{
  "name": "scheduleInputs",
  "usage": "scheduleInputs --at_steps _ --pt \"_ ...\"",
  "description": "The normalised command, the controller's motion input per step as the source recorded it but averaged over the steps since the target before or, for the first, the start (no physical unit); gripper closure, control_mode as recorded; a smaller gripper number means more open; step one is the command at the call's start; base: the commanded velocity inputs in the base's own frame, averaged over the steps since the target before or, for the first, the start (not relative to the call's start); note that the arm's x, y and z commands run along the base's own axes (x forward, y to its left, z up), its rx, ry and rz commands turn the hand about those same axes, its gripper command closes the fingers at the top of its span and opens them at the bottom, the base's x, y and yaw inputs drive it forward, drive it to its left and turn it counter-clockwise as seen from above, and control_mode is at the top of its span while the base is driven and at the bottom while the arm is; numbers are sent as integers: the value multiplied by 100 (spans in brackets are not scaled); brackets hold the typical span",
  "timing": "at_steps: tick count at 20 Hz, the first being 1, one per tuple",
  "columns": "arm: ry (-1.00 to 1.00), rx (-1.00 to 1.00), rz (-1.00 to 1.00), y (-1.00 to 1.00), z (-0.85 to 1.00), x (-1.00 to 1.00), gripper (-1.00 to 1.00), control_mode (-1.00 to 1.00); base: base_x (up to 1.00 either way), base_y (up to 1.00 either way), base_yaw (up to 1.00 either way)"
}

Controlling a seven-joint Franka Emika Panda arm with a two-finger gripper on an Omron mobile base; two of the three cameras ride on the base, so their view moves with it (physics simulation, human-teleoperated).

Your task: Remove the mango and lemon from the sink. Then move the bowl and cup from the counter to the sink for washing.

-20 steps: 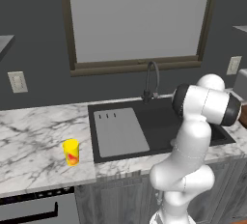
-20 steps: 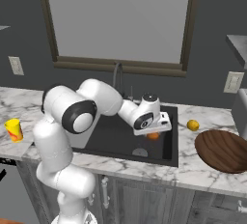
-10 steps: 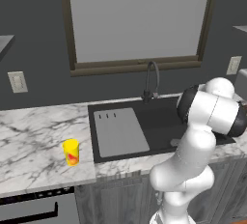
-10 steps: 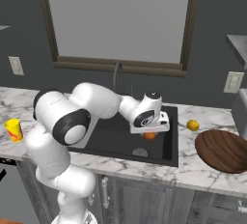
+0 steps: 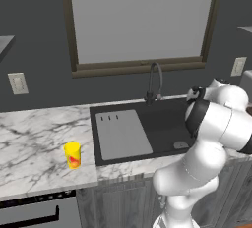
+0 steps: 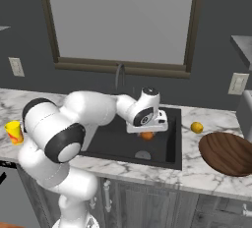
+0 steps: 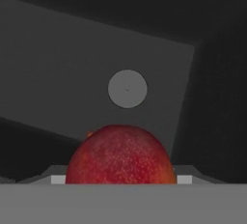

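the small yellow lemon point(image 6: 197, 127) is already laid on the white marble counter point(image 6: 206, 173), the red-orange mango point(image 7: 120, 155) is gripped by the claw point(image 6: 147, 132) above the black sink point(image 6: 170, 148), and the brown wooden bowl point(image 6: 229, 152) and yellow cup point(image 5: 73, 154) are left to be moved.

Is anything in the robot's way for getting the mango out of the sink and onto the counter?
Nothing visible is. The mango sits right up at the gripper, above the black sink floor. The nearest counter lies just past the right rim, where only the lemon and the bowl rest.
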Motion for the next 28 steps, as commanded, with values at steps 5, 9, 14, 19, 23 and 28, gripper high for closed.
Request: scheduleInputs --at_steps 5,9,14,19,23,28 --pt "0 0 0 36 10 -19 100 -100 0 0 0" --pt "0 0 0 36 12 -18 100 -100 0 0 0" --pt "0 0 0 36 14 -15 100 -100 0 0 0" --pt "1 0 0 39 11 -14 100 -100 0 0 0" --pt "0 0 0 39 12 -11 100 -100 0 0 0" --pt "0 0 0 40 14 -9 100 -100 0 0 0"
